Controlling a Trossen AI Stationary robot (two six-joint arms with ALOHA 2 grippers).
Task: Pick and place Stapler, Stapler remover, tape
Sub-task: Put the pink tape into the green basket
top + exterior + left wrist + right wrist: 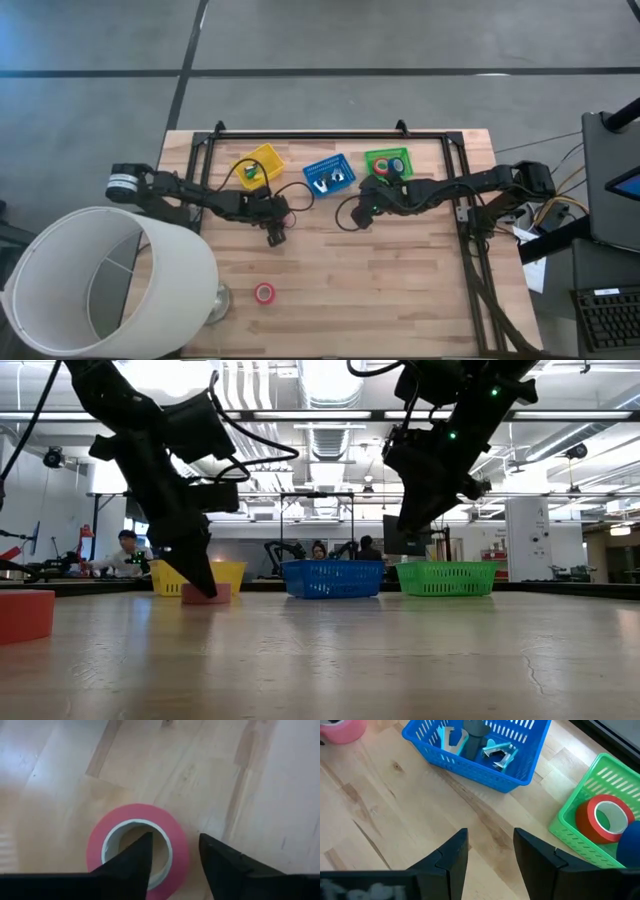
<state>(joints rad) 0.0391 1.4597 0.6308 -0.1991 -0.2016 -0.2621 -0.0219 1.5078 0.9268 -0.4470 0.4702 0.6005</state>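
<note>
A pink-red tape roll (pixel 95 851) lies flat on the wooden table. My left gripper (pixel 175 840) is open and down over it; one finger is over the hollow centre and the other is outside the roll. In the low view its tips (pixel 205 588) reach the roll (pixel 222 594). A second pink-red roll (pixel 264 293) lies flat near the table's near edge. My right gripper (pixel 490 837) is open and empty, raised over bare wood just in front of the green basket (pixel 372 155). That basket holds a red roll (pixel 590 825) and a blue roll (pixel 630 847). My left gripper comes from above, pointing down, with the wall of the roll (pixel 179 851) between its two fingers. The roll lies flat on the table. I cannot tell whether either finger touches it.
A yellow basket (pixel 262 155), a blue basket (pixel 310 165) with metal staple removers (pixel 497 752) and the green basket stand in a row along the far side. A big white cylinder (pixel 110 280) covers the near left corner. Bare wood lies at the middle and near right.
</note>
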